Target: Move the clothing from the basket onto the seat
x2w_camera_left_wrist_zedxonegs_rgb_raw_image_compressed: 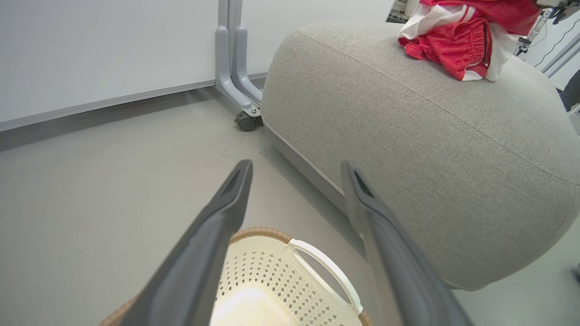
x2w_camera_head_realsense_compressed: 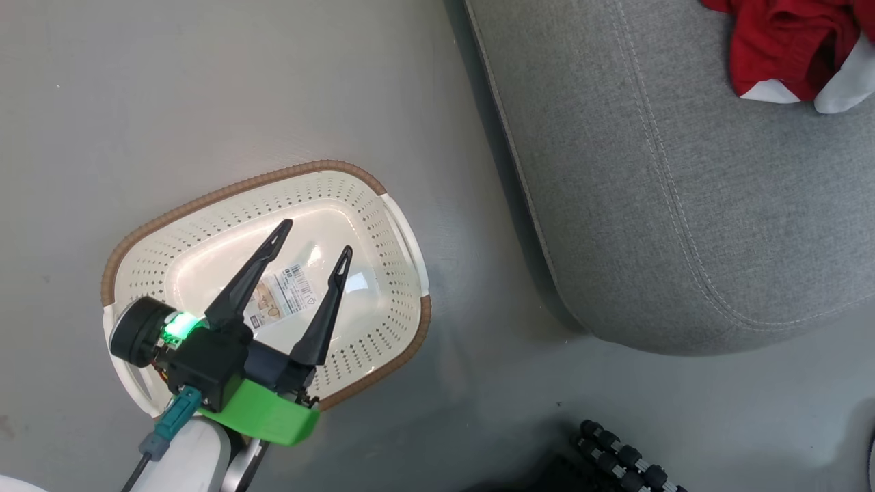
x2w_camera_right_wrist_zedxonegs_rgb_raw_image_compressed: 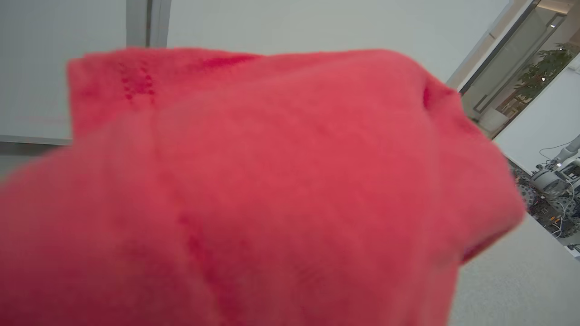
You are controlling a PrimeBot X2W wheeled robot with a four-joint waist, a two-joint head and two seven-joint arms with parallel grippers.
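– Smooth grey flooring point(x2w_camera_head_realsense_compressed: 205, 82) runs under everything, yes? What stands on it?

– Toward the lower left of the head view sits the small cream-white perforated plastic basket point(x2w_camera_head_realsense_compressed: 389, 301) with a brown woven-look rim. A paper label point(x2w_camera_head_realsense_compressed: 284, 294) lies flat on its bottom. To its right, apart from it, is the large grey fabric-upholstered seat point(x2w_camera_head_realsense_compressed: 683, 205) with a rounded corner and stitched seams.

– And the clothing?

– The bright red fabric clothing with white trim point(x2w_camera_head_realsense_compressed: 786, 41) lies bunched on top of the seat, at the upper right corner of the head view, well apart from the basket. The left wrist view shows the same heap resting on the cushion's crown.

– How is the left gripper?

– The left gripper point(x2w_camera_head_realsense_compressed: 316, 237) hangs over the basket with its two long dark fingers spread wide and released, gripping nothing. From its own camera, the fingers point past the basket's edge toward the floor and the side of the seat.

– The right gripper?

– Its jaws are clenched. Red cloth lies right up against its wrist camera and hides the fingers, so I cannot tell whether fabric is pinched between them.

– Anything behind?

– A pale wall panel on a grey leg with a dark caster point(x2w_camera_left_wrist_zedxonegs_rgb_raw_image_compressed: 247, 121) stands just beside the seat's far end. Past the red cloth, the right wrist view catches a glass partition with a green plant point(x2w_camera_right_wrist_zedxonegs_rgb_raw_image_compressed: 539, 74) behind it. Black ribbed rollers point(x2w_camera_head_realsense_compressed: 622, 458) sit at the bottom edge of the head view.
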